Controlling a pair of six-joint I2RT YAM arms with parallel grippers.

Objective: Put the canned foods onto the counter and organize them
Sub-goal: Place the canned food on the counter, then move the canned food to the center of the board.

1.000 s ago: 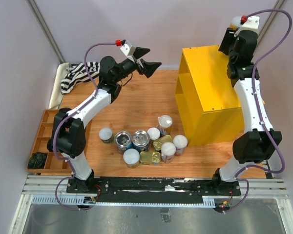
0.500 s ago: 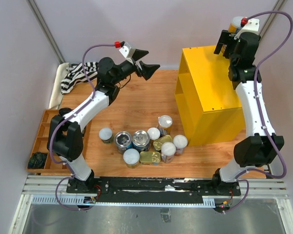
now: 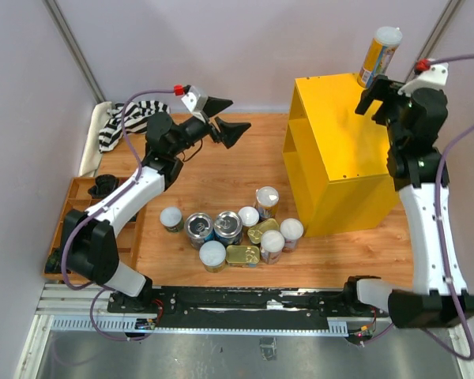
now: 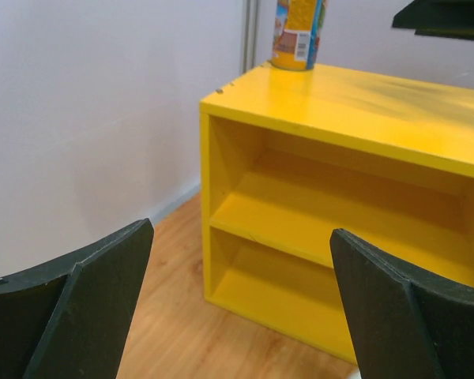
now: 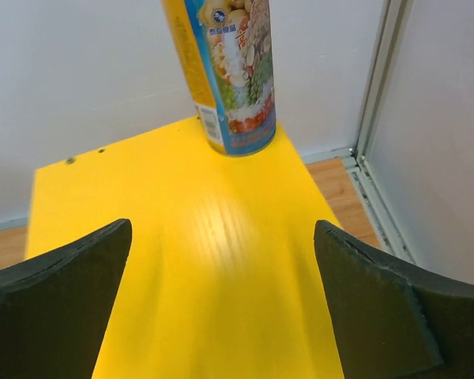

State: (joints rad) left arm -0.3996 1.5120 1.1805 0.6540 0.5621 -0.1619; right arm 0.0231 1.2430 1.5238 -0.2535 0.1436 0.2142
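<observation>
While the right hand (image 3: 377, 93) hangs with fingers spread wide and empty, a tall yellow can (image 3: 378, 54) stands upright just beyond its fingertips on top of the yellow cabinet (image 3: 340, 126). The left hand (image 3: 235, 116), likewise spread and empty, hovers high; the other cans (image 3: 237, 229) cluster well below it on the tabletop (image 3: 213, 170).

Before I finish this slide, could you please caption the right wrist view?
Open right pincer facing a tall yellow can that stands upright near the far edge of the yellow counter.
</observation>
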